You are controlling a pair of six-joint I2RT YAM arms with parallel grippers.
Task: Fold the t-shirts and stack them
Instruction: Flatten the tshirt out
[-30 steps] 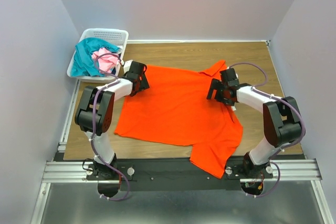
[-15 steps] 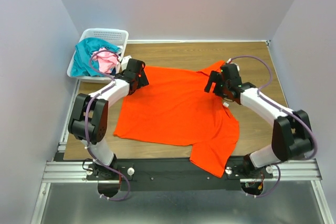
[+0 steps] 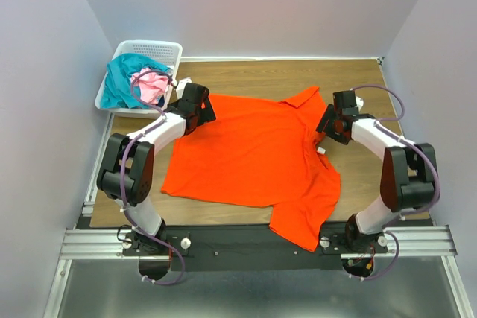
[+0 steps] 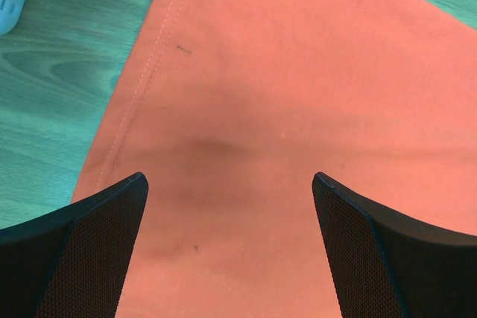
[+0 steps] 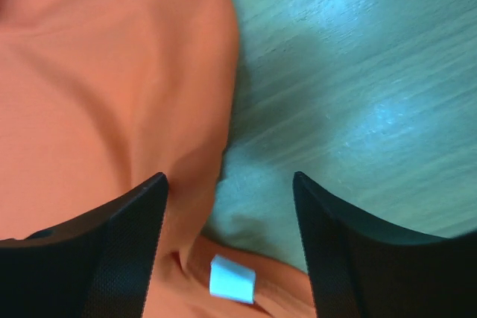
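Left claw [image 4: 229,181] and right claw [image 5: 229,178] gape empty over opposite edges of the orange shirt [image 3: 253,154]; teal shirt [image 3: 119,86] and pink shirt [image 3: 151,84] crowd the white basket [image 3: 161,50] nearby.

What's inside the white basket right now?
A crumpled teal shirt with a pink shirt bunched on it. Anything beneath them in the basket is covered.

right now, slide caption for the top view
Left gripper and right gripper over a spread orange shirt, teal shirt and pink shirt in the basket
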